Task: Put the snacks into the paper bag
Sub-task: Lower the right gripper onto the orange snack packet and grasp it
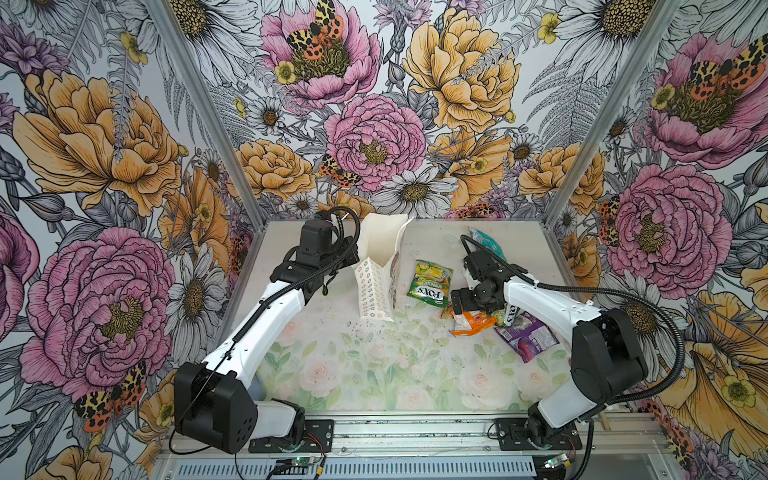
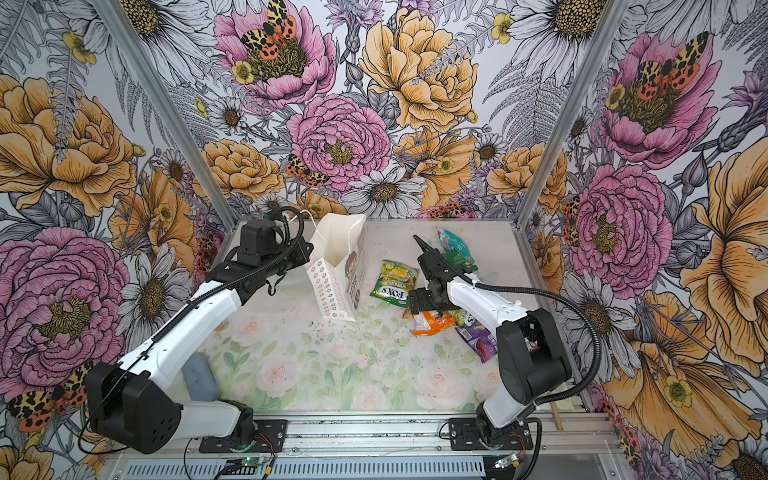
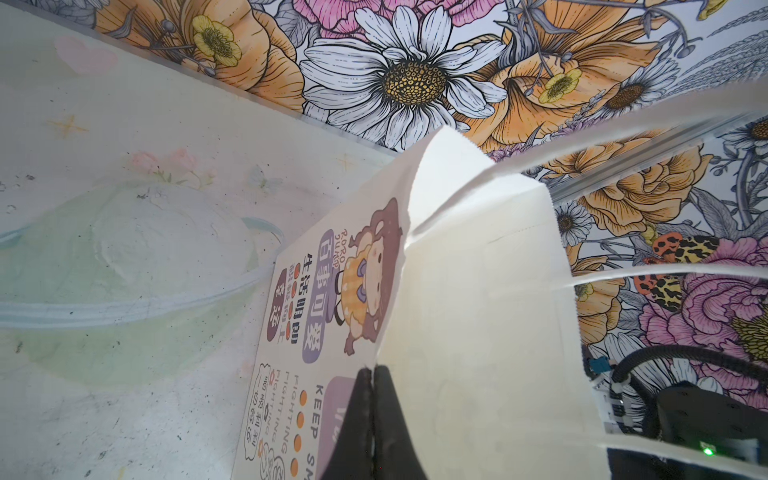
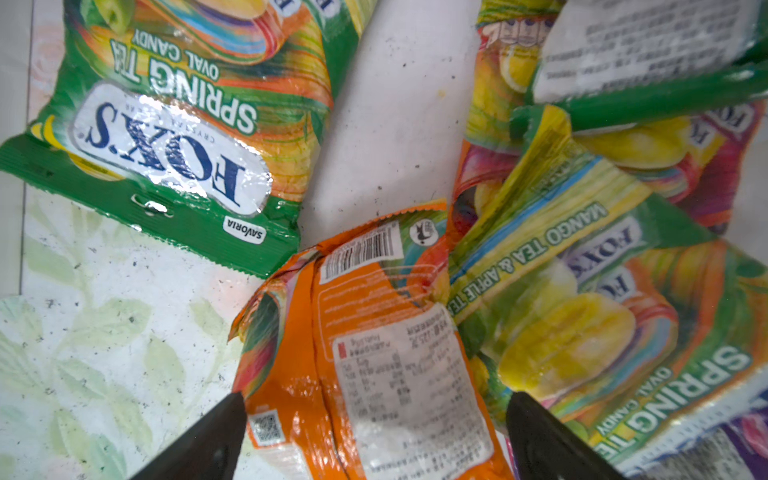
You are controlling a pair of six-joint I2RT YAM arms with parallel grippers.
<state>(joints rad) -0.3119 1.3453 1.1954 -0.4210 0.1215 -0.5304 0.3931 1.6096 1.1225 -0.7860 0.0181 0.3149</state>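
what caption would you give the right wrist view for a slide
Open right gripper poised over an orange packet, jaws either side, green Fox's packet beside it.

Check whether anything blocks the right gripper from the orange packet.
Nothing visible does: the right gripper hangs open directly over the orange packet, its jaws either side, with no other packet covering it.

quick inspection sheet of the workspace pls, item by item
surface: table faded rose print, dark specks
job's things: paper bag standing, mouth open; green packet, orange packet, purple packet, teal packet outside it
clutter: wooden stick beside right arm base
end effectors: left end effector shut on paper bag rim; right end effector open over orange packet
cables: black conduit along each arm
surroundings: floral wall panels on three sides
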